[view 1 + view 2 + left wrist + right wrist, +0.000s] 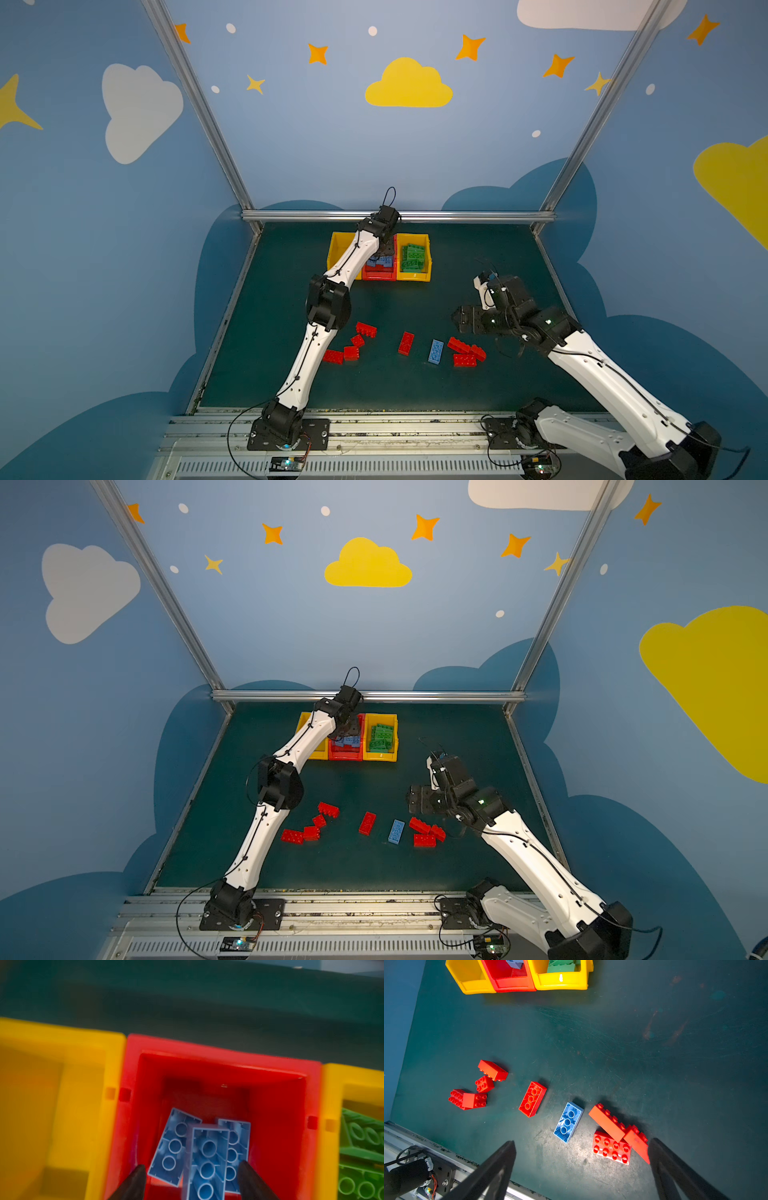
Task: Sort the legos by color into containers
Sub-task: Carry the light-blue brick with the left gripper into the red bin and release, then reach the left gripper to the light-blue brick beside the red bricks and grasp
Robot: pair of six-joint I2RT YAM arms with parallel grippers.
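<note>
The containers stand in a row at the back: an empty yellow bin [338, 249], a red bin [378, 274] and a yellow bin [413, 274] full of green legos [413, 257]. My left gripper [192, 1164] hangs open over the red bin [207, 1047]. A blurred blue lego [207, 1163] lies loose between its fingers, above other blue legos [174, 1147]. My right gripper [581, 1141] is open above the table, beside three red legos [610, 1136]. One blue lego [568, 1122] and several more red legos [351, 345] lie on the mat.
The left arm's elbow [328, 303] hangs above the mat just behind the left red cluster. A metal rail [374, 428] runs along the front edge, and metal frame posts [399, 216] bound the back and sides. A single red brick [406, 343] lies mid-table.
</note>
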